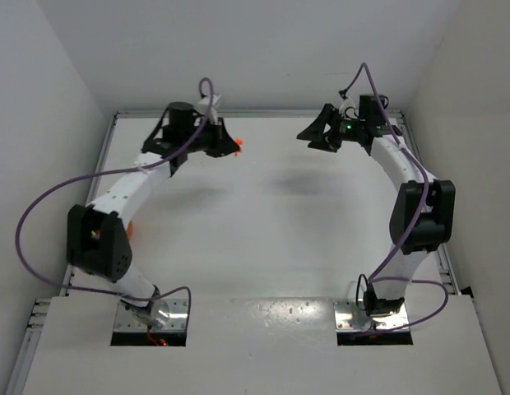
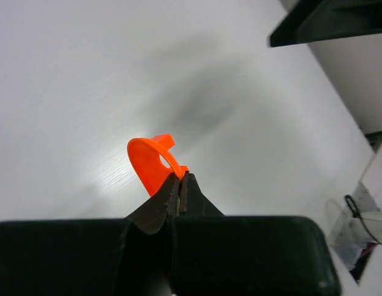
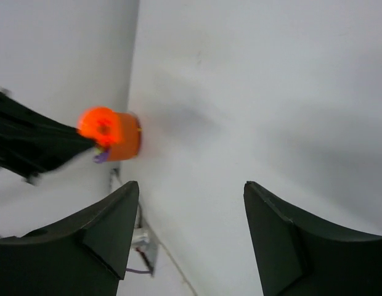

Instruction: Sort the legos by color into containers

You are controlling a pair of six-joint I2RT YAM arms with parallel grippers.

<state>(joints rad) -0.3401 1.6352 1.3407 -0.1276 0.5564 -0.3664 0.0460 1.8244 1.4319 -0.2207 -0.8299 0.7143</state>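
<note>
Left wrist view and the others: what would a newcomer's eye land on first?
The small bright orange piece, pinched in the shut left end effector and held above the white table a little left of the middle. Next, the right end effector, open and empty, facing it from the far right.

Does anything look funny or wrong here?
No. The orange bowl is sitting on the table. The left gripper pinches a small orange piece, not the bowl.
</note>
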